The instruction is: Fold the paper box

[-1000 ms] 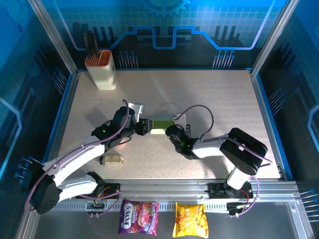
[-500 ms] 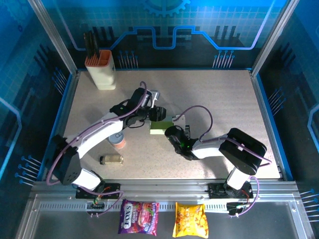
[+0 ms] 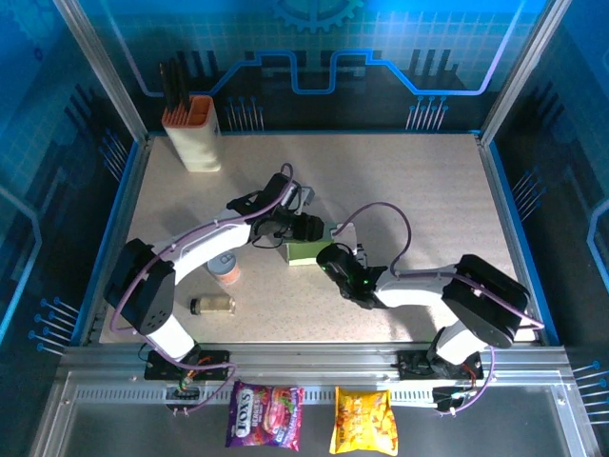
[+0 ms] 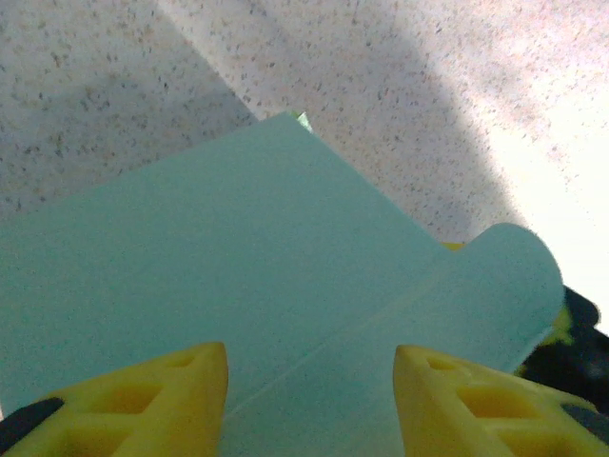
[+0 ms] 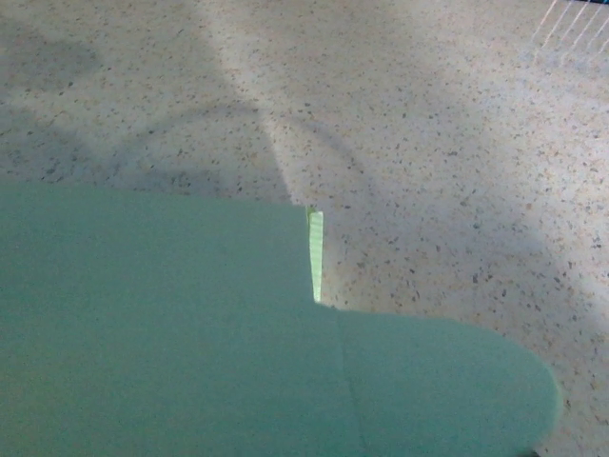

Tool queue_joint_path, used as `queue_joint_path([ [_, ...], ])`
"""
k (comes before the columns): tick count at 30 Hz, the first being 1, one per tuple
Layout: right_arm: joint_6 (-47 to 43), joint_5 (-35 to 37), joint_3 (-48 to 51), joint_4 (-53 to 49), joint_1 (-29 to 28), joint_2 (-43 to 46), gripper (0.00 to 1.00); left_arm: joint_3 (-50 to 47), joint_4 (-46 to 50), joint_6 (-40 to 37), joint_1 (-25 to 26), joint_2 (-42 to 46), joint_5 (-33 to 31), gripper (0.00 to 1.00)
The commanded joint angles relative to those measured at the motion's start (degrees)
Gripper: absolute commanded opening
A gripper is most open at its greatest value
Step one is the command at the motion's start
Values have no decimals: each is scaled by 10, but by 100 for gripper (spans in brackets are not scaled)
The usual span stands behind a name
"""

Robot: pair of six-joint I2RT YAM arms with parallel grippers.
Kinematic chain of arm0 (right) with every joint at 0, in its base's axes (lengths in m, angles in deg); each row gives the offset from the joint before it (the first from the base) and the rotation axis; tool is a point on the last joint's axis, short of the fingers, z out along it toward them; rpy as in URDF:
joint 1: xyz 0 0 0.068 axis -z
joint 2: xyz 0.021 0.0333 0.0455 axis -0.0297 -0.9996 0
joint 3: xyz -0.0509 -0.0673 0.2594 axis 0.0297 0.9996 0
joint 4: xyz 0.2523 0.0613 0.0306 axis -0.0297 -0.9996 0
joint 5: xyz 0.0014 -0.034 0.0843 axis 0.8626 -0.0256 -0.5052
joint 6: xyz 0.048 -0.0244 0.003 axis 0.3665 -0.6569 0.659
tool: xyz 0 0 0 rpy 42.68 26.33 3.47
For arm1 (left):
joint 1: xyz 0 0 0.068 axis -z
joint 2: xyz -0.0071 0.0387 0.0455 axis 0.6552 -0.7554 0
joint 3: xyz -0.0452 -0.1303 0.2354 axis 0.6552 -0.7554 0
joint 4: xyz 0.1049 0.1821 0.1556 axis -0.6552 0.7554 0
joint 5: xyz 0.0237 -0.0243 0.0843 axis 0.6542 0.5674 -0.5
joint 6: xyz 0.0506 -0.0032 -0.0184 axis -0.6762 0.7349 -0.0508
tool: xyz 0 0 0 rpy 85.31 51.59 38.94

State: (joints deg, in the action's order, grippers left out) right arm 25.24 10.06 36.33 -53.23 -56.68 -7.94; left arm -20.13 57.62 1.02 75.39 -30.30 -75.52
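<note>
Hovering half-open over the box (image 3: 303, 252) at the middle of the counter (image 3: 428, 190), left pincer (image 4: 309, 390) grips nothing. Right pincer (image 3: 331, 255) sits at its end, can't tell how wide. Best bet: press along the crease (image 4: 362, 324), body steadied, so the flap (image 4: 504, 276) tucks square.

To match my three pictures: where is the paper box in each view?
Top external: paper box near the middle of the table.
Left wrist: paper box across the centre and lower left.
Right wrist: paper box across the lower half.
Shared landmark: the speckled table.
</note>
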Motion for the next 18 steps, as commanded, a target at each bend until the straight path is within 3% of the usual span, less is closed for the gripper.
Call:
queue_joint_path([
  [1,33,-14,16,-73,-12,38,20,-23,-8,18,1,-5,18,50],
  [11,83,-23,48,-212,-47,160,23,-65,-36,31,1,-7,8,50],
  [18,55,-22,37,-260,-47,243,27,-73,-44,31,1,-24,5,50],
])
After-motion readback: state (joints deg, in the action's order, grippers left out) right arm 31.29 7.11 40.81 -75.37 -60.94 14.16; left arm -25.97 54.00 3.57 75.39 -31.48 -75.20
